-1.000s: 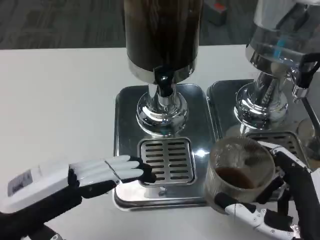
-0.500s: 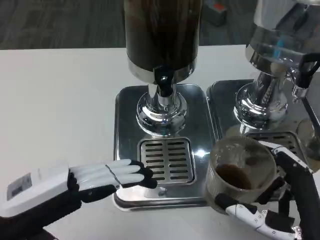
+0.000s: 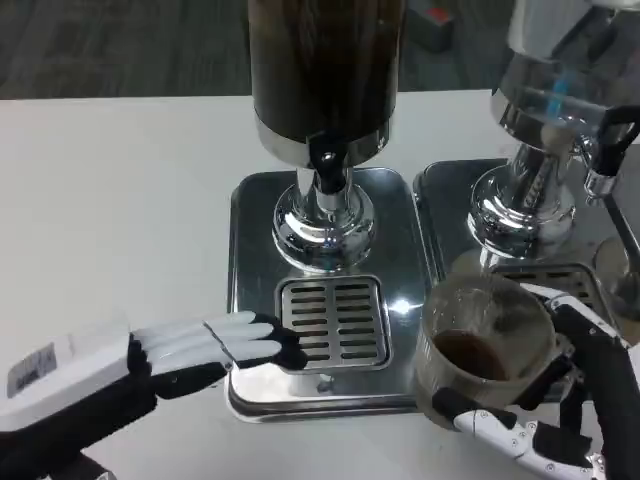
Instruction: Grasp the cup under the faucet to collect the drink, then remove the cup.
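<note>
While the right hand [image 3: 545, 400] grasps the round clear cup [image 3: 482, 352] of dark drink, the left hand [image 3: 200, 352] lies released, fingers extended.

The clear cup [image 3: 485, 350] sits upright, partly filled with dark drink, right of the faucet [image 3: 328, 165].

The robot's left hand [image 3: 215, 345] has a smooth white back shaped like a rounded block, carrying a small grey rectangular label with dark print too small to read. Its fingers are glossy white on top, with black undersides and black tips. The wrist and forearm beneath are black. The right hand [image 3: 560, 400] is mostly black, with white segmented shells along the fingers and small dark screw holes dotting the white parts.
</note>
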Controlling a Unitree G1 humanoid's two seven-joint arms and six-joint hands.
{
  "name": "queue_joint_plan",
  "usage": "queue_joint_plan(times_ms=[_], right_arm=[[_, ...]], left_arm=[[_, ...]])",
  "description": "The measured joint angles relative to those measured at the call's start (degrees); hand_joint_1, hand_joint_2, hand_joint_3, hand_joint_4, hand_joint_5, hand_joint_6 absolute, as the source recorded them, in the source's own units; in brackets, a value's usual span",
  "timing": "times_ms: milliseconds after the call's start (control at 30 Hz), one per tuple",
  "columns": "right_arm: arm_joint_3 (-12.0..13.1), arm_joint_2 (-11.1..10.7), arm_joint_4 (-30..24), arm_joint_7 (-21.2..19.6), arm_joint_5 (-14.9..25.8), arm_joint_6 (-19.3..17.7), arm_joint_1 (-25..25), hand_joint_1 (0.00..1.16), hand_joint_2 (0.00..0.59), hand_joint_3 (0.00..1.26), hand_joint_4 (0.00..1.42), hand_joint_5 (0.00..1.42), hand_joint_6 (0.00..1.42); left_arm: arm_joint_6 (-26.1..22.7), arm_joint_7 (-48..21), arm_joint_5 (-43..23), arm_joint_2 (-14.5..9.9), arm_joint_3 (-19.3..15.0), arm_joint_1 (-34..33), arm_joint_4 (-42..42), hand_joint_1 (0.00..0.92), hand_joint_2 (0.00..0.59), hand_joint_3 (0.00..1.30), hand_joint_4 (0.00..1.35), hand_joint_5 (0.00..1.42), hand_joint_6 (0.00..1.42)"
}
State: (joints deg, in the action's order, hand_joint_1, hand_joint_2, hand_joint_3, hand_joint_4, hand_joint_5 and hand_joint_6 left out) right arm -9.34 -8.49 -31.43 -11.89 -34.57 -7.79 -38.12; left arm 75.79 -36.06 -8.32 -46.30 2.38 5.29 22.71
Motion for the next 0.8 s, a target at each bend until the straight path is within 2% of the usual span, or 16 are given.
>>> queue_joint_plan(times_ms=[800], right_arm=[[0.1, 0.0, -0.2, 0.0, 0.2, 0.0, -0.3, 0.89, 0.179, 0.62, 0.70, 0.94, 1.25]], left_arm=[[-0.5, 0.0, 0.0, 0.0, -0.2, 1.0, 0.0, 0.000, 0.093, 0.19, 0.10, 0.09, 0.22]])
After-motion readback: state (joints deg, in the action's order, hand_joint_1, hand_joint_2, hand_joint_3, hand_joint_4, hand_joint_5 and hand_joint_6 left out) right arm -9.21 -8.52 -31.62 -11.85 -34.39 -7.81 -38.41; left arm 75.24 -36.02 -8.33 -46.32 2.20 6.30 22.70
